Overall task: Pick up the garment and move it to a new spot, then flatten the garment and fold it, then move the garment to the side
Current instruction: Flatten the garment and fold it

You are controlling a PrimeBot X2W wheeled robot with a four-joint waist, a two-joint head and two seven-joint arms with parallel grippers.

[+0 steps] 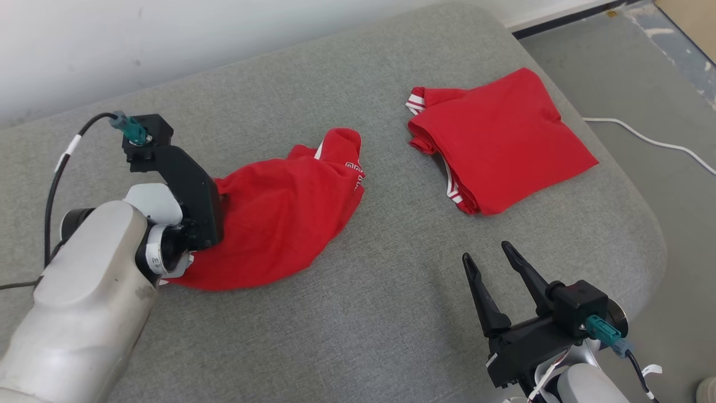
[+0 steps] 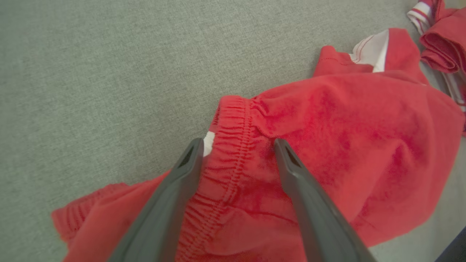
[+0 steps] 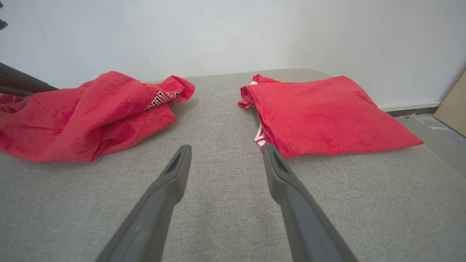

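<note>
Across grey cushion (image 1: 391, 324), two red pieces. Folded garment (image 1: 503, 140) lies flat at 2 o'clock, near the cushion's edge; judged already dealt with. Crumpled garment (image 1: 279, 224), the one in hand, sits heaped at 9 o'clock, well apart from it. Left gripper (image 2: 238, 145) is down over its near end, fingers spread wide, straddling the elastic waistband (image 2: 235, 112); nothing pinched yet. Right gripper (image 1: 486, 252) at 5 o'clock, fingers likewise apart and empty, above bare cushion. Step judged: first pick-up, grasp not yet made. Next move calls for closing left fingers on the waistband, catching all layers, then lifting clear of the folded piece.
</note>
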